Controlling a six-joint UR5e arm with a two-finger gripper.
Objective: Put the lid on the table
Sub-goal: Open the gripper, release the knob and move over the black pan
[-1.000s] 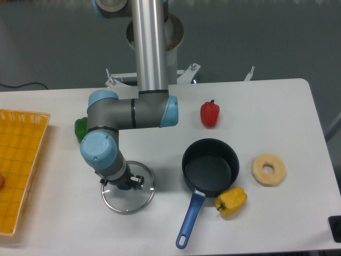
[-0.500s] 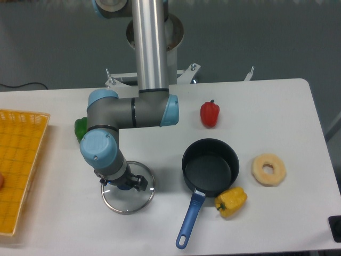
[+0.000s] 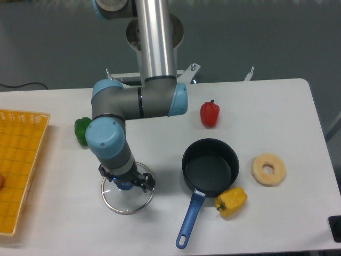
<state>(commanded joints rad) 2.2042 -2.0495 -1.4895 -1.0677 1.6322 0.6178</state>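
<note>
The lid (image 3: 128, 201), clear glass with a silver rim, lies flat on the white table (image 3: 277, 106) at front left of centre. Its blue knob (image 3: 123, 185) shows just under the wrist. My gripper (image 3: 127, 182) points straight down over the knob. Its dark fingers (image 3: 146, 184) stand apart on either side of the knob, so it looks open and not clamped on the knob. The arm's wrist hides the far part of the lid.
A black pan (image 3: 210, 166) with a blue handle sits right of the lid, with a yellow pepper (image 3: 230, 201) beside it. A red pepper (image 3: 210, 113), a green pepper (image 3: 81, 129), a pale ring (image 3: 268, 169) and a yellow mesh basket (image 3: 18, 165) at far left are also on the table.
The arm's wrist has shifted slightly right and appears larger, as if rising. The lid has stayed in place on the table.
</note>
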